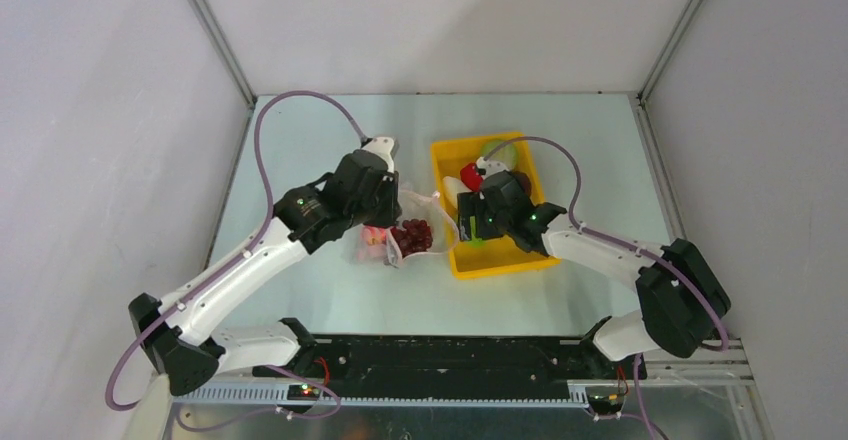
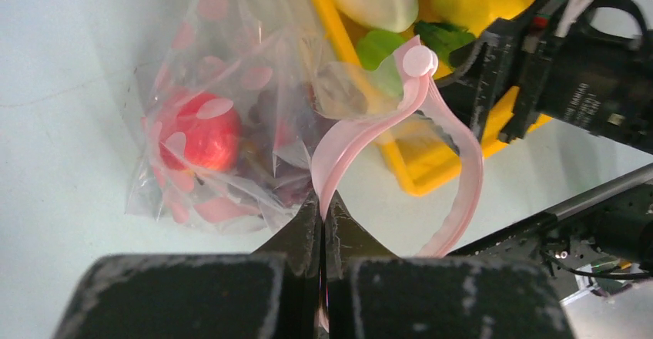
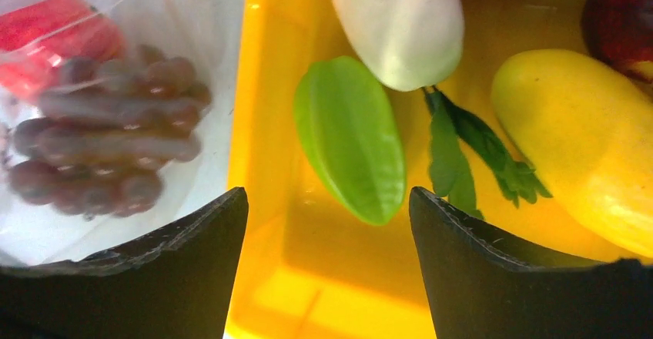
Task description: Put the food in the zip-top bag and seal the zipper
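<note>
Left hand [image 2: 323,204] on zipper [image 2: 362,135] (right hand [image 3: 327,200] over tray [image 3: 262,85])

we look down on a pale blue-green table [image 1: 600,130], boxed in on three sides by plain white wall panels [image 1: 440,20]. thin grey metal posts [image 1: 212,35] stand in the far corners. a black rail [image 1: 450,360] runs along the near edge. the light is soft and even.

Yellow tray [image 1: 497,266] flat on the bench [image 1: 300,140], right of centre, long side running front to back. Bench is pale grey-green, boxed in by white walls [image 1: 450,20] on three sides, with metal posts [image 1: 213,30] at the rear corners.
</note>
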Robot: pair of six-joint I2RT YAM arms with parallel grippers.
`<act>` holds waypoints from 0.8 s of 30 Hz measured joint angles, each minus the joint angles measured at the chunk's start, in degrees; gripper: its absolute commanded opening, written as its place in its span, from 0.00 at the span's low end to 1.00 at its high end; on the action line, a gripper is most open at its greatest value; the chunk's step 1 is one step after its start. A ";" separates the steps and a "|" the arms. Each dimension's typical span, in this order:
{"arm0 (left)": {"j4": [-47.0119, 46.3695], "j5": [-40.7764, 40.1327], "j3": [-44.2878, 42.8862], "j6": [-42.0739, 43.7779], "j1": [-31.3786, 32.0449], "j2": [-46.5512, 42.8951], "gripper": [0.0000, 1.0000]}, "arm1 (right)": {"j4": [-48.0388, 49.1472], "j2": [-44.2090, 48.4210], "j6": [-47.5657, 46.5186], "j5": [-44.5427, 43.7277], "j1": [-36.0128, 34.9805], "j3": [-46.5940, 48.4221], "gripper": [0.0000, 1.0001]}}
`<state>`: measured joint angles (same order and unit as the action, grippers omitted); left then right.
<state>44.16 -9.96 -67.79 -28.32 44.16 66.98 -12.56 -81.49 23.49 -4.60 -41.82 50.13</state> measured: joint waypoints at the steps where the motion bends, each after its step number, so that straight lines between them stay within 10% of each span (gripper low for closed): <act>1: -0.02 -0.04 -0.74 0.35 -0.02 -0.02 0.00 | 0.39 -0.52 0.00 0.04 0.68 0.00 0.78; 18: -2.29 2.69 0.15 1.49 -3.23 -3.45 0.00 | 2.25 -8.98 -1.81 5.09 2.67 0.00 0.70; 24: -2.99 4.48 0.68 1.51 -3.72 -3.50 0.00 | 2.16 -10.64 -1.49 5.09 2.67 0.00 0.46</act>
<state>41.17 -5.48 -67.11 -26.81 40.45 63.48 -10.39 -92.14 22.00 0.49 -39.16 50.13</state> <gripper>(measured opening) 0.008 0.571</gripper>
